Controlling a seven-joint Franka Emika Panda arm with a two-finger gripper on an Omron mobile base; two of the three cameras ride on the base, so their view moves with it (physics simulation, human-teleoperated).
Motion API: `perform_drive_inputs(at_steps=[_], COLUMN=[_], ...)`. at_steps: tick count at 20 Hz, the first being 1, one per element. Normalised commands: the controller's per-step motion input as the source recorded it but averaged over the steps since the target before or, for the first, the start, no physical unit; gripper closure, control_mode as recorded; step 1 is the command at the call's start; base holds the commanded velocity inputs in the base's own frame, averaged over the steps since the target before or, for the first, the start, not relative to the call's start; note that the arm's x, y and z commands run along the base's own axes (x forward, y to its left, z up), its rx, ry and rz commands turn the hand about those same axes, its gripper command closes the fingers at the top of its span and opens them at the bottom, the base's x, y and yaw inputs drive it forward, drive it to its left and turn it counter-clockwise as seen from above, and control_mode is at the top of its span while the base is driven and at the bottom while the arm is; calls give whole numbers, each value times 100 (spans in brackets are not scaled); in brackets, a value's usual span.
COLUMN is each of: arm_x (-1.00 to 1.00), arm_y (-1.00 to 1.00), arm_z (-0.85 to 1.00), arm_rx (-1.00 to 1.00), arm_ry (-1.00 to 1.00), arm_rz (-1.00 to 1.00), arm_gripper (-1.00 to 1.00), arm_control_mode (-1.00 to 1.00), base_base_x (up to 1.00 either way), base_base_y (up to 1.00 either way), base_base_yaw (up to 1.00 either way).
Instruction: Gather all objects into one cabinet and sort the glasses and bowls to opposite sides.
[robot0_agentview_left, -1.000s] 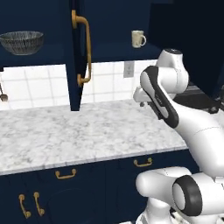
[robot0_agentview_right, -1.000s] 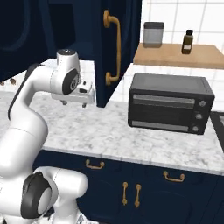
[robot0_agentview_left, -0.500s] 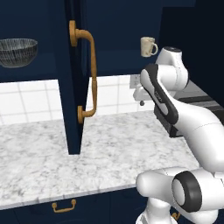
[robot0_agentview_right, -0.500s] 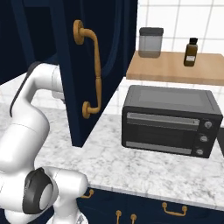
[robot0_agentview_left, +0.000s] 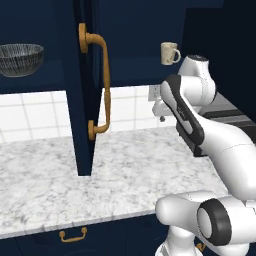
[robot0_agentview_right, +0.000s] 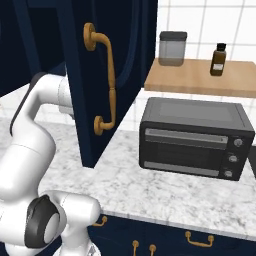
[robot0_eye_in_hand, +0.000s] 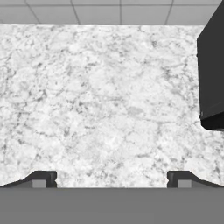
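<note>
Rolled closer to the cabinet (robot0_agentview_left: 82, 85) with the views shifting along, jaws spread wide and empty over the bare marble bench (robot0_eye_in_hand: 109, 100), mug (robot0_agentview_left: 169, 53) up on the shelf above them, large bowl (robot0_agentview_left: 19, 58) well apart beyond the door; best raised slowly, clear of the toaster oven (robot0_agentview_right: 194, 137).

White arm folded at the elbow, forearm raised, hand held level and pointing straight down; gripper (robot0_eye_in_hand: 112, 179) empty, jaws spread wide, dark fingertips (robot0_eye_in_hand: 40, 179) well apart.
</note>
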Motion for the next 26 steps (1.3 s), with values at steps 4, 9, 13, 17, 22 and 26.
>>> perform_drive_inputs(at_steps=[4, 9, 13, 17, 22, 26], arm_x=[0, 0, 0, 11, 24, 25], arm_y=[0, 0, 0, 0, 0, 0], arm_z=[0, 0, 0, 20, 47, 43], arm_rx=[0, 0, 0, 0, 0, 0], arm_ry=[0, 0, 0, -9, -18, -14], arm_rz=[0, 0, 0, -1, -4, -5], arm_gripper=[-100, -100, -100, -100, -100, -100], arm_control_mode=[100, 100, 100, -100, -100, -100], base_base_x=[37, 36, 30, 5, 0, 0], base_base_y=[0, 0, 0, 0, 0, 0], base_base_yaw=[-1, -2, -1, 0, 0, 0])
